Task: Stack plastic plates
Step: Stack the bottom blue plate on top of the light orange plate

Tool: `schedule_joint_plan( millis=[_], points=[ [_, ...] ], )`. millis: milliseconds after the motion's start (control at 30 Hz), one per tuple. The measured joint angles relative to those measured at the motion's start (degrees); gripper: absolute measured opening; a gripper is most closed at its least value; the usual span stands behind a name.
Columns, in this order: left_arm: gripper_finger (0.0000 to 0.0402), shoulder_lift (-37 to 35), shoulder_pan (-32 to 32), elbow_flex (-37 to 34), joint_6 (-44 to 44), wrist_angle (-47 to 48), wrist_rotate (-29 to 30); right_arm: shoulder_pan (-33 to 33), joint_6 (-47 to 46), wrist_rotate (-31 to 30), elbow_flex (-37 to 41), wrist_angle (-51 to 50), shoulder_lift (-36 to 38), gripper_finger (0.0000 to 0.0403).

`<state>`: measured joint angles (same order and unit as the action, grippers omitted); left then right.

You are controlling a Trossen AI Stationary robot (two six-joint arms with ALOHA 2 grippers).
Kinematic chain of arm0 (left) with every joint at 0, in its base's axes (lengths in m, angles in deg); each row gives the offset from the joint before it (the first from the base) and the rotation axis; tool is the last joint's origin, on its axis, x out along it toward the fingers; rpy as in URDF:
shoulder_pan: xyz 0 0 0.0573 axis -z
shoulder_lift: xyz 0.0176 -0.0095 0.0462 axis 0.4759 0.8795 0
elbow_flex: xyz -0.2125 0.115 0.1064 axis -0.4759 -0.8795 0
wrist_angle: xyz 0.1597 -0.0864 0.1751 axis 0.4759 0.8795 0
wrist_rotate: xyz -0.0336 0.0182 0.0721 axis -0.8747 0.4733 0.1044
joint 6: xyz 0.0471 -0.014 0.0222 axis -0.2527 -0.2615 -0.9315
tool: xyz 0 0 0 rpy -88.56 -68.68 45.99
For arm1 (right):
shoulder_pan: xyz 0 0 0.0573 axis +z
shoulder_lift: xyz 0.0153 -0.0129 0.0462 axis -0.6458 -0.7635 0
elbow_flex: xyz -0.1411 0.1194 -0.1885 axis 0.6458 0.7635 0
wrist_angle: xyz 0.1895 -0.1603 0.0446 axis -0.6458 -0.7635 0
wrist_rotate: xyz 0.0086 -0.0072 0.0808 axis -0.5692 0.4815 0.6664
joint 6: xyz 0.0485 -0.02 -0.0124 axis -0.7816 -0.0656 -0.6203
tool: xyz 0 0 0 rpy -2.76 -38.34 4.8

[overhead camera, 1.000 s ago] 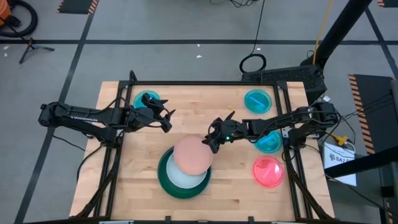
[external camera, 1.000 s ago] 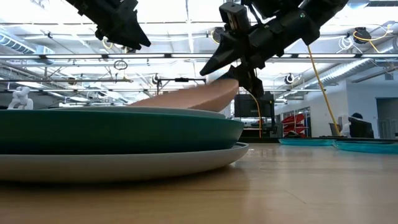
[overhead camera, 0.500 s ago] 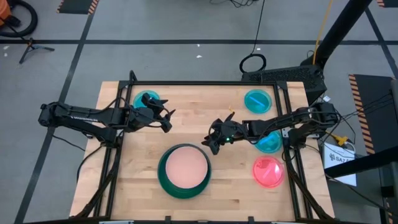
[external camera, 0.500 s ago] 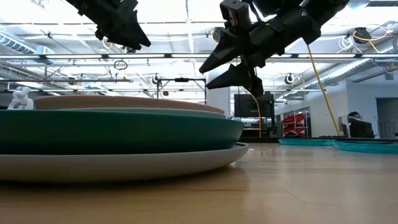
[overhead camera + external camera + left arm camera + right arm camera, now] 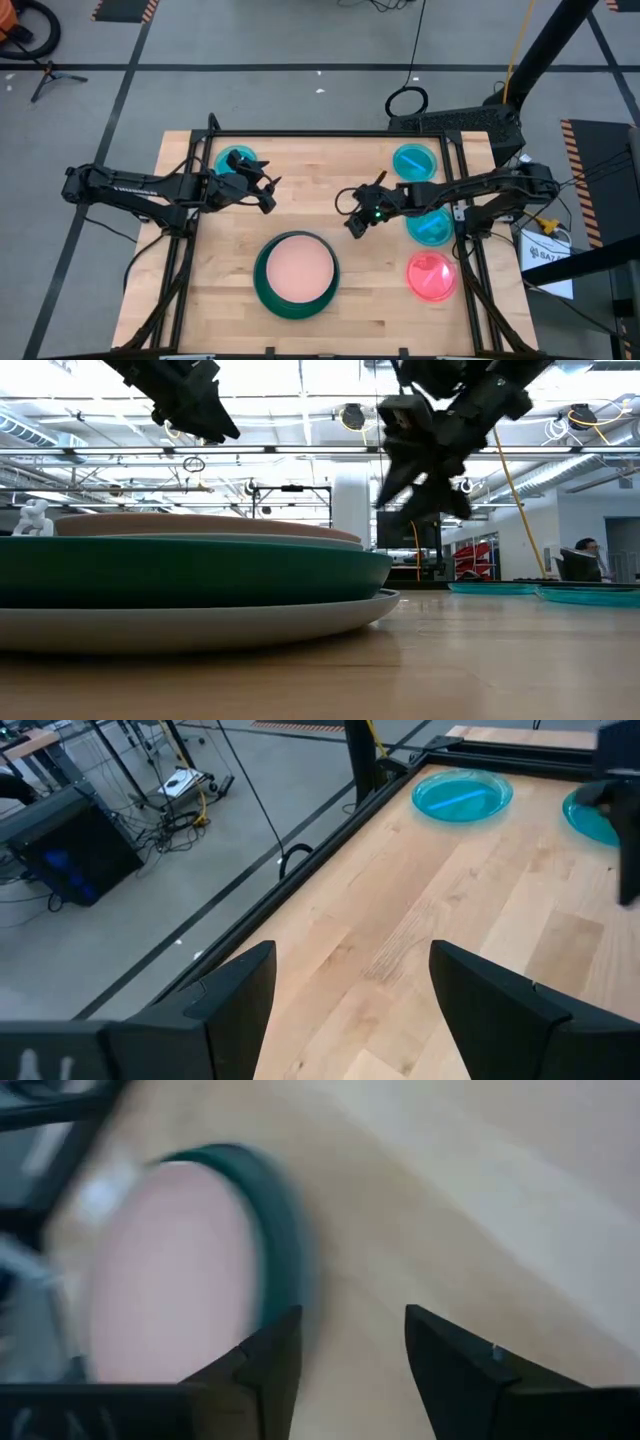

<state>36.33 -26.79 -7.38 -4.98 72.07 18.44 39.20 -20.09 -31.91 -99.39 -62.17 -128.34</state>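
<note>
Salmon-pink plate (image 5: 297, 274) stays stacked; right gripper (image 5: 354, 213) has withdrawn.

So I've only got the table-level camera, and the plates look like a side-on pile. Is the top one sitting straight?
Observer: Yes, but from above, the salmon-pink plate sits slightly off-centre inside the dark green plate.
Visitor: Is anything gripping it?
Observer: No. The right end effector is open and empty, off to the stack's side.
Visitor: Any plates left to stack?
Observer: A small pink-red plate lies alone near the table's right edge.
Visitor: And the other arm?
Observer: The left end effector is open, beside a small cyan plate.
</note>
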Motion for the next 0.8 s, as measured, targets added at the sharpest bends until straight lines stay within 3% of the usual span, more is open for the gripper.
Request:
schedule_joint_plan(
  millis=[200,400,800],
  points=[
    [0.0267,0.0,0.0,0.0,0.0,0.0,0.0,-0.5,-7.3,-6.4,0.0,-23.8,5.3,0.0148],
    [0.0267,0.0,0.0,0.0,0.0,0.0,0.0,-0.5,-16.7,-8.0,0.0,-48.1,5.4,0.0139],
    [0.0267,0.0,-0.1,0.0,-0.5,0.0,0.0,-0.5,-17.1,-9.5,0.0,-48.9,-0.7,0.0139]
  ],
)
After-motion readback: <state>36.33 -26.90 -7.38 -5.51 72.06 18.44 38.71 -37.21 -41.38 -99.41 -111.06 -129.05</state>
